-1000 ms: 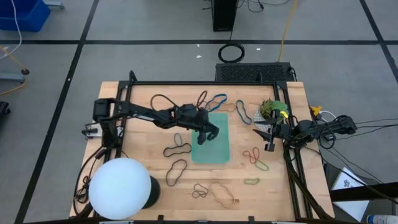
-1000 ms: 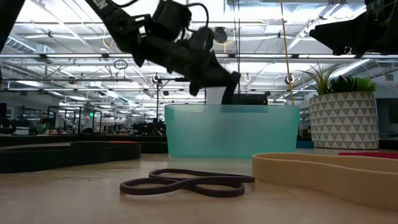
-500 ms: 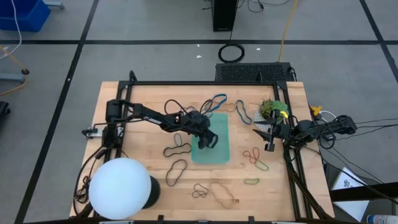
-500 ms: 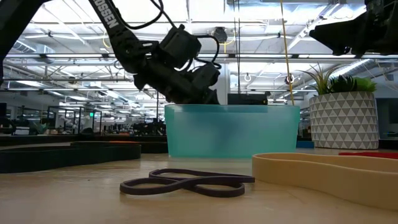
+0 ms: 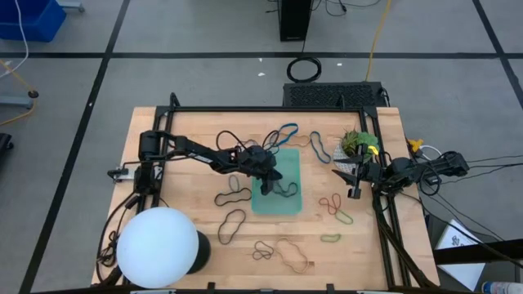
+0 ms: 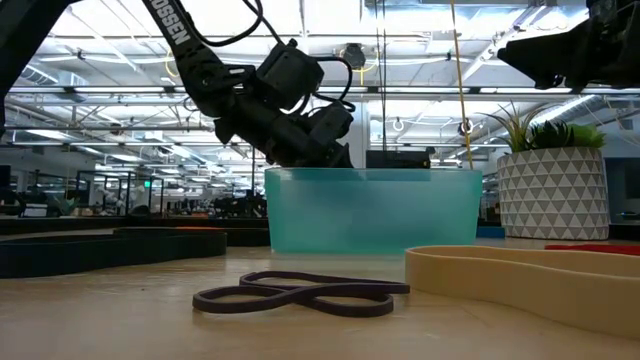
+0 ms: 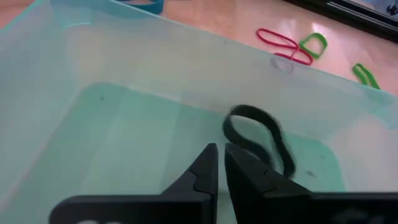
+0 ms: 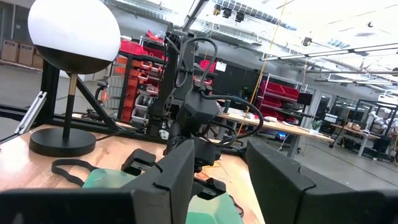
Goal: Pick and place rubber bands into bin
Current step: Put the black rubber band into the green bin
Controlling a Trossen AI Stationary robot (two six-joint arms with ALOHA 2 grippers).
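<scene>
The teal bin (image 5: 278, 208) stands at the table's middle; it also shows in the low view (image 6: 370, 210). My left gripper (image 5: 268, 181) reaches down inside it, its fingers a narrow gap apart (image 7: 221, 155) and empty. A black rubber band (image 7: 258, 134) lies blurred on the bin floor just beside the fingers, and shows in the high view (image 5: 283, 189). I cannot tell whether it touches a finger. My right gripper (image 5: 357, 184) waits open at the table's right (image 8: 221, 180).
Loose bands lie around the bin: black (image 5: 233, 189), blue (image 5: 282, 132), red (image 5: 329, 202), green (image 5: 331, 238), tan (image 5: 294, 255). A white globe lamp (image 5: 158, 247) stands at the near left. A potted plant (image 5: 358, 143) stands at the far right.
My left gripper has gone down and toward the table's near edge, into the bin, and has then kept still. A black band now shows on the bin floor beside it, where none showed before.
</scene>
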